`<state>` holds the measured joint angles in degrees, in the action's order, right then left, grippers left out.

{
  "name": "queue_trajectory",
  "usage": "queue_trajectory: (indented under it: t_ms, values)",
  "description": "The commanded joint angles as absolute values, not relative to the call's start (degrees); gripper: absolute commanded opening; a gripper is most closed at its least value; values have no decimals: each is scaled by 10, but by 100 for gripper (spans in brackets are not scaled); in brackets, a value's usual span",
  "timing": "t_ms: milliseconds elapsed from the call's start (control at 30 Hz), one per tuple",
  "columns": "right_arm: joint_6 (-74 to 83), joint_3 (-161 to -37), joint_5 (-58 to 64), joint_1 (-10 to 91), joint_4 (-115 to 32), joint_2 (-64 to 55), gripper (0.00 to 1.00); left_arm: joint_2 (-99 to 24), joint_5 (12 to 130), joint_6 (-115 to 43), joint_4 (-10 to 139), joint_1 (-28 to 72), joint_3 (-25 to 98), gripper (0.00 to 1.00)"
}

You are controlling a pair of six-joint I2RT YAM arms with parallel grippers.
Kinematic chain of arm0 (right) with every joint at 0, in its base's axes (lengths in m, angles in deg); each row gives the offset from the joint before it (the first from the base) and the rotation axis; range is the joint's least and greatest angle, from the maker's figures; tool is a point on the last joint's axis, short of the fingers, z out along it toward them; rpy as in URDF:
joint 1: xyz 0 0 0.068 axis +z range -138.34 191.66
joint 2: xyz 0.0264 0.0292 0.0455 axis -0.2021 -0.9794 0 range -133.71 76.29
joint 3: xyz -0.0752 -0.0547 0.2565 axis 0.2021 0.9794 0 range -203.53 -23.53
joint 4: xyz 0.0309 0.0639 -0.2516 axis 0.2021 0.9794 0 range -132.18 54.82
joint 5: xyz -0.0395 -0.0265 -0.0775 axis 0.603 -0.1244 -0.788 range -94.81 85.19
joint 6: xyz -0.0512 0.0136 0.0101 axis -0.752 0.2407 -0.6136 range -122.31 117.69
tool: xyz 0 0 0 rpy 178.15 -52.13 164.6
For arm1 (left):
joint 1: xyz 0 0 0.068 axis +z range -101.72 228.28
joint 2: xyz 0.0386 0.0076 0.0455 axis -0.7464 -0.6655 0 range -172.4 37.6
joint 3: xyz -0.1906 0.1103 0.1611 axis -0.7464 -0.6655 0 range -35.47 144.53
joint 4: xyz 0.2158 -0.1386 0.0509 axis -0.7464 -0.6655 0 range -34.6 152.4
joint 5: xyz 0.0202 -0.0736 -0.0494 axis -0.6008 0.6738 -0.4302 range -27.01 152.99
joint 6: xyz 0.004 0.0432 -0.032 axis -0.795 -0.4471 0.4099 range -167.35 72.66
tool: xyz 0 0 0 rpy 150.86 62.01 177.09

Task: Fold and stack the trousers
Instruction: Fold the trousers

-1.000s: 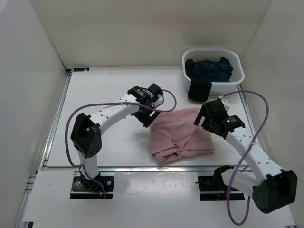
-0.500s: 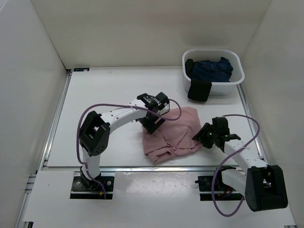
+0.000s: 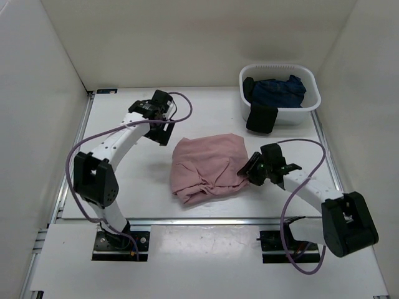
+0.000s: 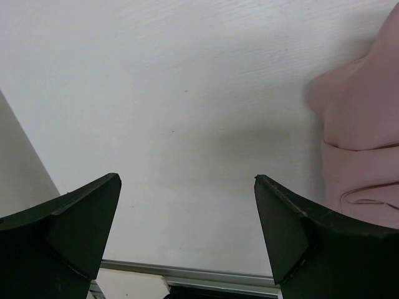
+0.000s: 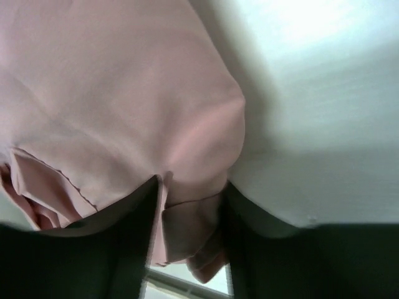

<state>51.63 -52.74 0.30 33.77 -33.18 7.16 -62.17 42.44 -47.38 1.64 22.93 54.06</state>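
Note:
The dusty-pink trousers (image 3: 206, 167) lie as a folded, rumpled bundle near the middle front of the table. My right gripper (image 3: 247, 172) is low at the bundle's right edge and is opening around a fold of the pink fabric (image 5: 190, 230). My left gripper (image 3: 163, 131) is open and empty, up and to the left of the bundle, apart from it. In the left wrist view its fingers (image 4: 293, 230) frame bare table, and the trousers (image 4: 365, 149) show at the right edge.
A white basket (image 3: 308, 112) stands at the back right and holds a dark navy garment (image 3: 279, 90). A black cloth (image 3: 261, 118) hangs over its front wall. White walls enclose the table on three sides. A metal rail (image 3: 187, 221) runs along the front edge.
My left gripper has moved back and to the left. My right gripper has dragged the bundle to the left by its right edge.

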Motion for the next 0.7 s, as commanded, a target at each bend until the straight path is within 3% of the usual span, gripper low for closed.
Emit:
queue_trajectory:
  t_ms: [0, 67, 100, 133, 367, 500, 667]
  values:
    - [489, -581, 30, 332, -330, 40, 56, -566, 408, -473, 18, 252, 532, 100]
    - [460, -615, 7, 332, -240, 46, 78, -548, 402, -473, 18, 277, 532, 100]
    - [448, -635, -16, 332, -196, 55, 95, -542, 402, -473, 12, 286, 532, 100]
    - [430, -672, -42, 317, -153, 68, 99, -529, 396, -473, 7, 308, 532, 100]
    - [338, -866, -146, 187, 190, 166, 99, -491, 409, -473, -32, 421, 504, 100]
    - [276, -968, -152, 110, 254, 166, 99, -453, 415, -473, -32, 499, 453, 100]
    - [264, -1064, -157, 88, 273, 153, 99, -399, 449, -473, -25, 606, 399, 100]
